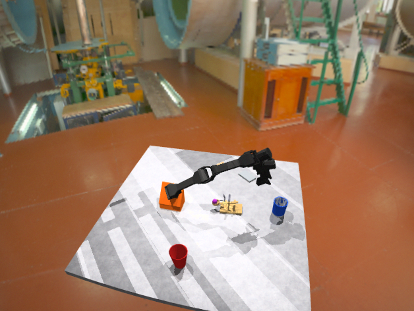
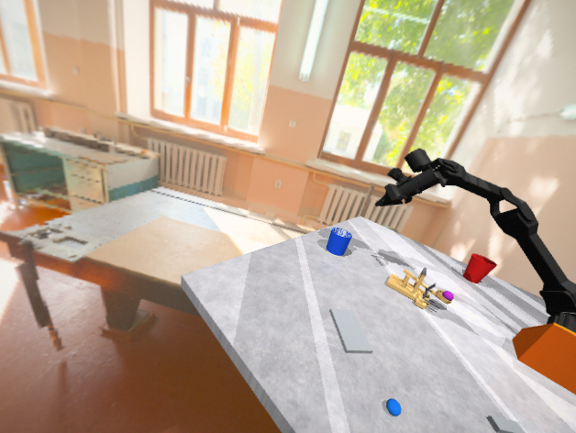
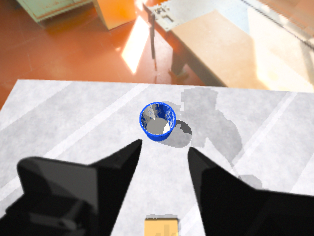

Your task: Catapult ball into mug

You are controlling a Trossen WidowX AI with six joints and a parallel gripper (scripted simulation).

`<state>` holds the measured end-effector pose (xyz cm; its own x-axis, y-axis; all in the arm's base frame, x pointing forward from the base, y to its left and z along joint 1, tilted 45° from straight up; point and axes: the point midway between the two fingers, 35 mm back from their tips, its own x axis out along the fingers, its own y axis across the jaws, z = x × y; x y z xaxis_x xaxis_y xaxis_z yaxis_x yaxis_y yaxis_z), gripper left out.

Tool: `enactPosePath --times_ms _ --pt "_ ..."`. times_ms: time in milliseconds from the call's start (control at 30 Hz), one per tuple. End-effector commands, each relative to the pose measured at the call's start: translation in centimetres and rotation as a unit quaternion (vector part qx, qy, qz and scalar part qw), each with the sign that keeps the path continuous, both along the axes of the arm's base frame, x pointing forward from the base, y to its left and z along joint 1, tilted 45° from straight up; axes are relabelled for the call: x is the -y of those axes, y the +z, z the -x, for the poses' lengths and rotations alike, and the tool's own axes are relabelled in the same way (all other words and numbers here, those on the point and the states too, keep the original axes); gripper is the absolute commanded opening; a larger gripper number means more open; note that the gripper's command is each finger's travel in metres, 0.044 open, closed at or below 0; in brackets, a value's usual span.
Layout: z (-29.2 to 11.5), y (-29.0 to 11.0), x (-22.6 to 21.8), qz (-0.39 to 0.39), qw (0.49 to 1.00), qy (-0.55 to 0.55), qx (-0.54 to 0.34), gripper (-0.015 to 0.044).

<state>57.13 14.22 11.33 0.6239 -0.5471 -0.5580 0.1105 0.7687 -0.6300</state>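
Gripper (image 2: 379, 203) half-open, gripping nothing, high above counter (image 2: 279, 297). Ball (image 2: 447, 294) sits in catapult (image 2: 412, 283) well below; blue mug (image 3: 157, 120) ahead between fingertips.

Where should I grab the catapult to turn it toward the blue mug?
Grip the wooden base of the catapult across its long sides, coming straight down at the end nearer the blue mug. That keeps the half-closed, empty gripper away from the purple ball and upright posts.

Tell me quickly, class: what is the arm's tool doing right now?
Tool: fingers partly closed with a gap between them, gripping nothing, raised high above the table.
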Motion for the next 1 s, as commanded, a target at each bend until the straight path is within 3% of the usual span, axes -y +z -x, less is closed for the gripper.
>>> enactPosePath --times_ms 0,167,500,967 --pt "-0.1 0.1 0.0 0.002 1.0 0.0 0.002 0.0125" --pt "-0.1 0.1 0.0 0.002 1.0 0.0 0.002 0.0" --pt "0.2 -0.3 -0.1 0.008 1.0 0.003 -0.007 0.0" --pt "6.0 -7.2 -1.3 0.136 0.972 0.068 -0.182 0.0"
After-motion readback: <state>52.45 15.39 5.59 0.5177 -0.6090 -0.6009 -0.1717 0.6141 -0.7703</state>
